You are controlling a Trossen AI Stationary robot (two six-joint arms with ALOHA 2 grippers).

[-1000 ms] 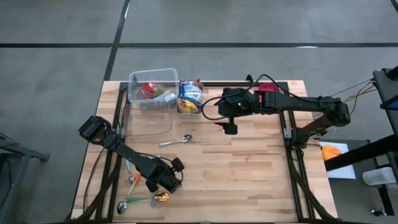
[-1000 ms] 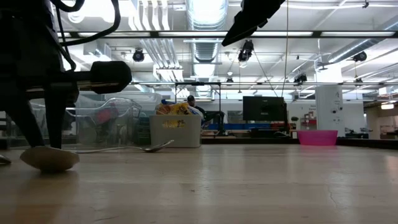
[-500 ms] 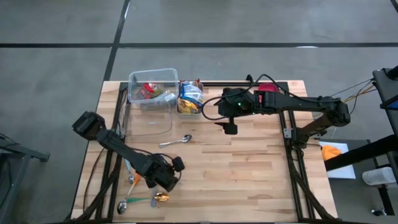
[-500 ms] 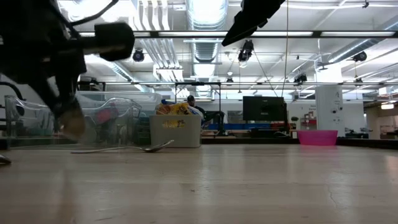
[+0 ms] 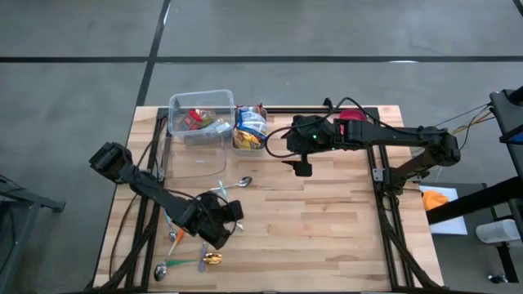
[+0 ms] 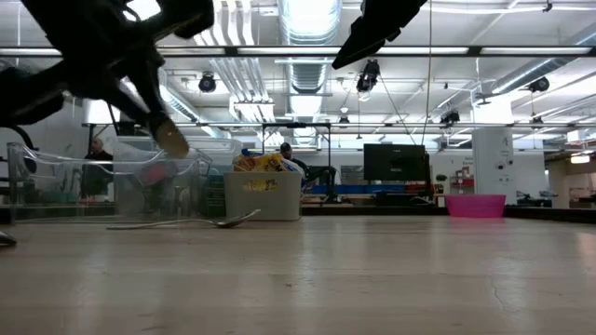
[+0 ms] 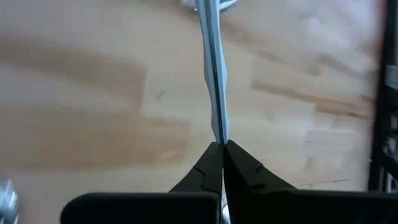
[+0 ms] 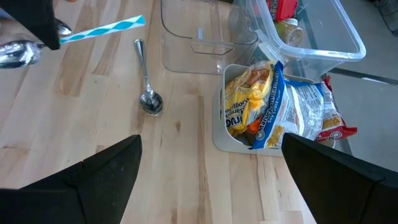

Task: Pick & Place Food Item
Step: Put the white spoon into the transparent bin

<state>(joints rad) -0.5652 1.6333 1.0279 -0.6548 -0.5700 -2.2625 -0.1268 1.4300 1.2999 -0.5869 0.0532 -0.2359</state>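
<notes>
Though billed as a food pick, looking like cutlery work right now. Left gripper [image 5: 214,222] at lower left of the high view, pinched shut on the thin handle of a striped-handled spoon [image 8: 93,30]. Bowl of it up in the air at upper left of the low view, clear of the table [image 5: 327,237].

Right gripper [image 5: 302,167] hovering at upper centre of the high view, jaws wide apart, holding nothing. Just beside it, snack bags [image 5: 251,124] stuffed in a grey tub [image 8: 233,142], untouched. More packets in the clear bin [image 5: 200,94] to the tub's left.

Steel spoon [image 5: 231,185] lying flat below the bin, gold spoon [image 5: 211,259] down at the lower left.

By the look of it: one utensil lifted, nowhere set down yet, destination impossible to tell. Food pick itself not begun, so grasp, carry and release all left to do.
</notes>
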